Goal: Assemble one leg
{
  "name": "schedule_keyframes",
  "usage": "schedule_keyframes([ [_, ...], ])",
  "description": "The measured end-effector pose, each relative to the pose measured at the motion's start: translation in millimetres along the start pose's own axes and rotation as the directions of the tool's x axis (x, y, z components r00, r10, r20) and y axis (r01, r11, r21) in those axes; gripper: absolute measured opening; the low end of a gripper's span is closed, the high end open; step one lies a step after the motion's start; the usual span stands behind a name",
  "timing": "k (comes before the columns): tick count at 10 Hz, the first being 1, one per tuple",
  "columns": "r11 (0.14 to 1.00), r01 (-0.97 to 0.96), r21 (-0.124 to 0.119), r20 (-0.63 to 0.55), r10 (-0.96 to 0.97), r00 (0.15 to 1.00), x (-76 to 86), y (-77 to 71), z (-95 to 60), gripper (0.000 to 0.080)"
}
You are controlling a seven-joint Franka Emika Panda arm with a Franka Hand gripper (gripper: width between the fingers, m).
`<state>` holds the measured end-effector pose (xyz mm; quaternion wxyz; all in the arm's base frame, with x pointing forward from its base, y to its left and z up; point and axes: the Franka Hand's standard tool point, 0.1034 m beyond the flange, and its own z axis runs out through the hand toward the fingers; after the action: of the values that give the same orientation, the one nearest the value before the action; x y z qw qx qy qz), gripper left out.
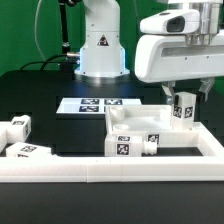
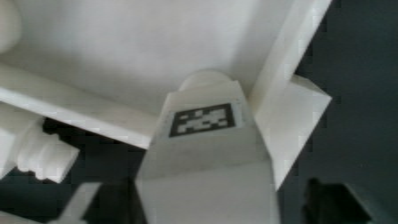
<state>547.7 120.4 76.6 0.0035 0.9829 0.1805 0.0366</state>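
My gripper [image 1: 184, 100] is open around a leg [image 1: 183, 111], a small white post with a black-and-white tag. The leg stands upright in the near right corner of the flat white square panel [image 1: 150, 124]. In the wrist view this leg [image 2: 205, 150] fills the middle between my dark fingers [image 2: 338, 200], with its tagged end pointing at the panel [image 2: 125, 50]. My gripper [image 2: 205, 205] has an open finger on either side of it.
Another leg [image 1: 128, 147] lies against the panel's front edge and also shows in the wrist view [image 2: 36, 150]. Two more legs [image 1: 16, 128] lie at the exterior view's left. The long white border rail [image 1: 110, 166] runs along the front. The marker board [image 1: 95, 104] lies before the robot base.
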Motion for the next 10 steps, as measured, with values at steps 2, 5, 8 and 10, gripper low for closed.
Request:
schedule_keyframes([
  [2, 1.000, -0.011, 0.000, 0.000, 0.011, 1.000, 0.0, 0.3, 0.0, 0.0293],
  [5, 0.987, -0.160, 0.011, -0.001, 0.161, 0.987, -0.4, 2.1, 0.2, 0.0285],
  [8, 0.878, -0.479, 0.029, 0.006, 0.479, 0.878, -1.2, 4.9, 0.5, 0.0285],
  [10, 0.704, -0.710, 0.020, 0.015, 0.710, 0.704, -2.3, 5.4, 0.3, 0.0287],
])
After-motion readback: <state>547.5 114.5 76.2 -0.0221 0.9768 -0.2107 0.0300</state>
